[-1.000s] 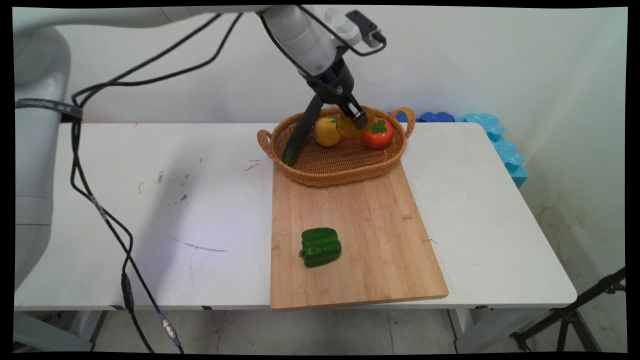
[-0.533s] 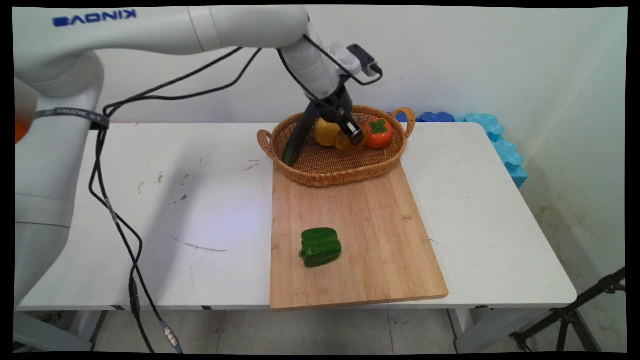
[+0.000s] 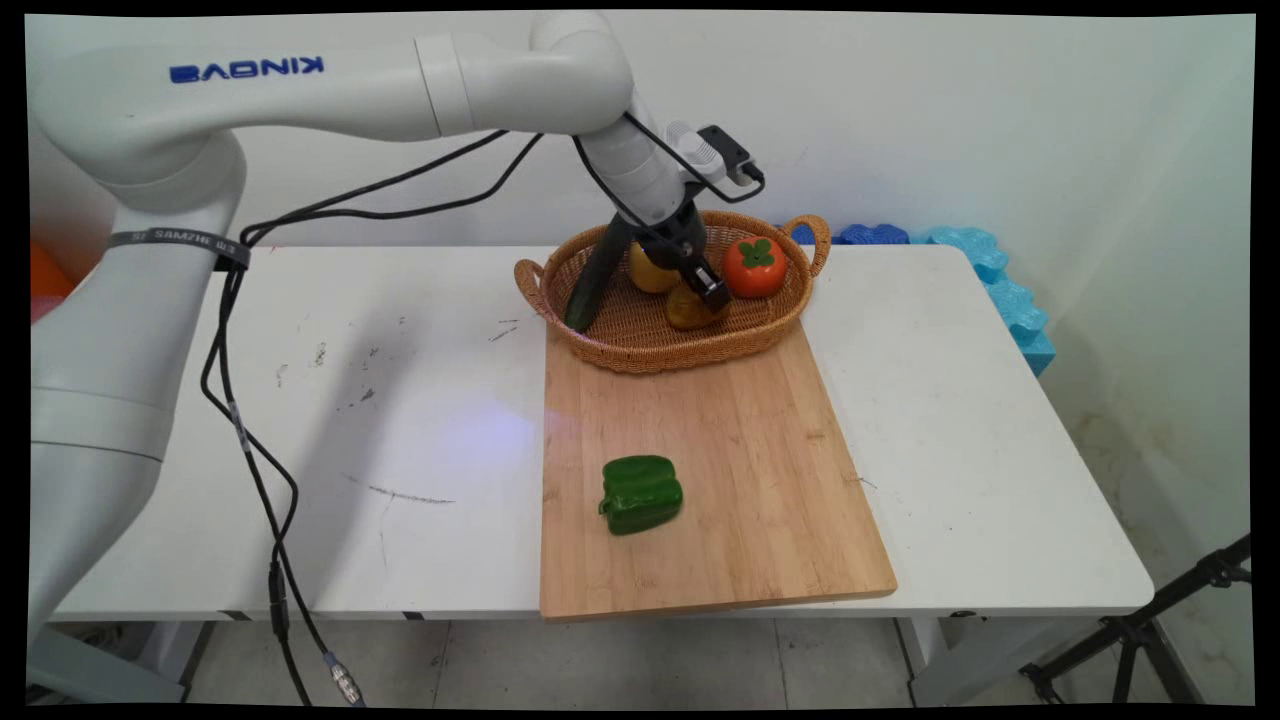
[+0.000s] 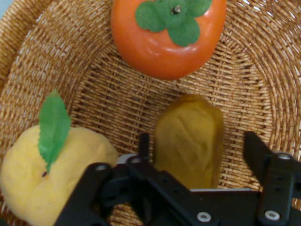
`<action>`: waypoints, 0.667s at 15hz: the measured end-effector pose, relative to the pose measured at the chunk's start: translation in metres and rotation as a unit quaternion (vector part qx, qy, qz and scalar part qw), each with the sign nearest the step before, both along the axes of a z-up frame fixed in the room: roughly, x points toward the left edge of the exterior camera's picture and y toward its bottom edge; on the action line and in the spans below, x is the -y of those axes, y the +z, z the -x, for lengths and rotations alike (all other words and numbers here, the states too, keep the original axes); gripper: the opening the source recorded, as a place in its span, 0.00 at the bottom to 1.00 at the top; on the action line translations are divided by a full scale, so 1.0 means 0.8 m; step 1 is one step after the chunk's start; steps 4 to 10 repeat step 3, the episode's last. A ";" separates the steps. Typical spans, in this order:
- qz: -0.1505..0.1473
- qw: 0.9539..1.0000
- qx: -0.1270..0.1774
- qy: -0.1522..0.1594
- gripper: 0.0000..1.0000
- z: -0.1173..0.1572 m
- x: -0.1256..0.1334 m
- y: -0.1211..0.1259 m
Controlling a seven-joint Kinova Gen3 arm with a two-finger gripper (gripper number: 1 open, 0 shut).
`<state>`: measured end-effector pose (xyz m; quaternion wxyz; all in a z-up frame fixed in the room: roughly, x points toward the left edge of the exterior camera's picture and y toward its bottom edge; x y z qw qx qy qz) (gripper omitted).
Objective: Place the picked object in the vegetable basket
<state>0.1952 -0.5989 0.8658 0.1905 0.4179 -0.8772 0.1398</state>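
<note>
The jaws (image 4: pixel 197 155) reach down into the wicker basket (image 3: pixel 640 345) at the desk's (image 3: pixel 300 400) 12 o'clock edge, spread wide on either side of a brownish-yellow potato-like piece (image 4: pixel 190 141) that lies on the weave; one finger (image 4: pixel 143 146) sits close at its side and the other (image 4: pixel 256 150) stands apart, so nothing is gripped. An orange persimmon (image 4: pixel 167 40) lies at 2 o'clock of the piece and a yellow fruit (image 4: pixel 51 174) at 11 (both near, leaving little slack). A dark cucumber (image 3: pixel 590 280) leans on the basket's rim. A green pepper (image 3: pixel 640 493) sits alone on the cutting board (image 3: pixel 760 480), with open board around it.
</note>
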 end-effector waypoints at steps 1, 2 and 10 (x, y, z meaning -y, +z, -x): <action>0.000 1.000 -0.001 0.000 1.00 0.001 0.001 -0.002; 0.002 1.000 -0.002 -0.001 1.00 0.002 0.002 -0.001; 0.004 1.000 -0.003 -0.001 1.00 0.003 0.002 0.001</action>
